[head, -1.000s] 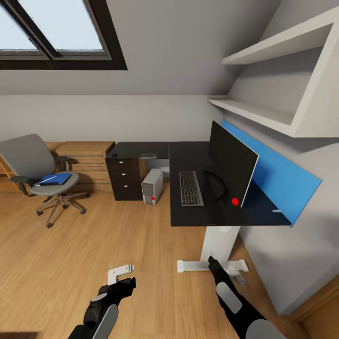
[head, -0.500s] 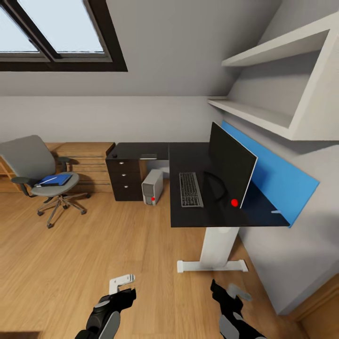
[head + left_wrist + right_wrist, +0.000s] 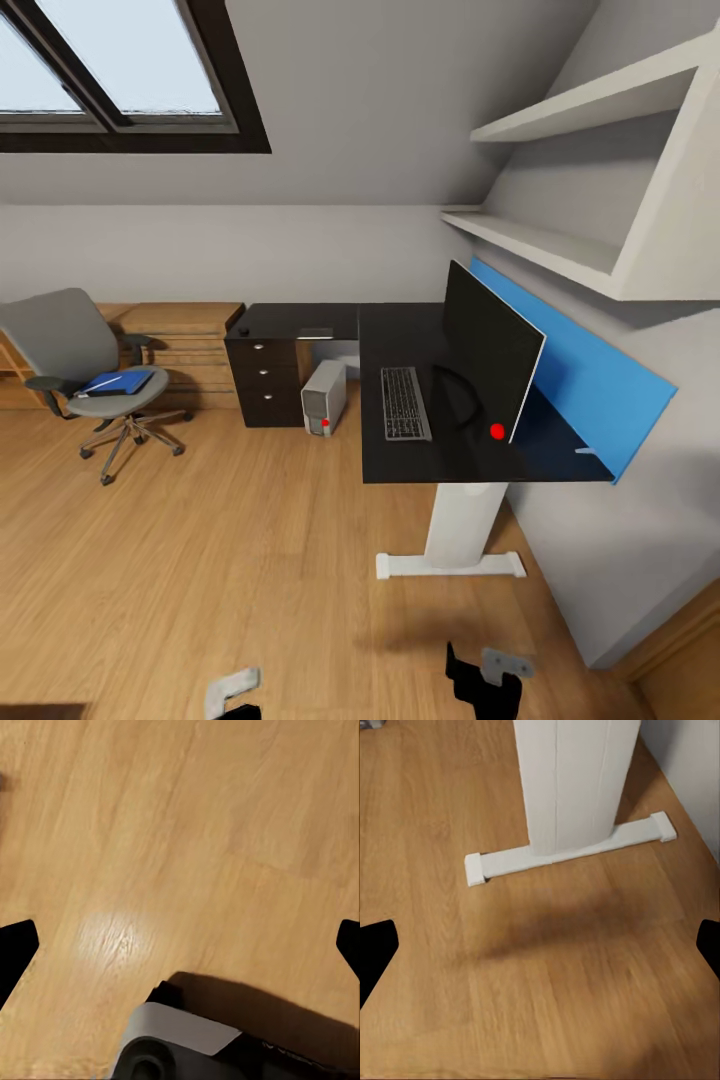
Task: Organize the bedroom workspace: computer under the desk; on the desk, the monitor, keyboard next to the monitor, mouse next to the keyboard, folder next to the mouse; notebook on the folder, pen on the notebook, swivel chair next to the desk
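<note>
While both arms sit low at the head view's bottom edge, the bedroom workspace lies ahead across a wood floor (image 3: 200, 560). Black desk (image 3: 420, 460) stands against the right wall on a white pedestal leg (image 3: 462, 525). Monitor (image 3: 492, 350) upright on it, screen dark, a red dot at its lower corner. Keyboard (image 3: 405, 402) lies flat on the desk just beside the monitor, on its left. Computer (image 3: 324, 397), a grey tower, stands on the floor between the desk and a dark drawer unit (image 3: 262, 385). Small dark object on the drawer unit's top, too small to name.

Swivel chair (image 3: 90, 370) well apart from the desk, far left, near a wooden cabinet (image 3: 190, 340). Blue folder (image 3: 118, 381) lies on its seat with something pale on top; cannot tell what.

Left gripper (image 3: 180, 937): fingertips wide apart over bare floor, nothing between them. Right gripper (image 3: 540, 945): likewise spread wide, empty, facing the pedestal leg's foot.
</note>
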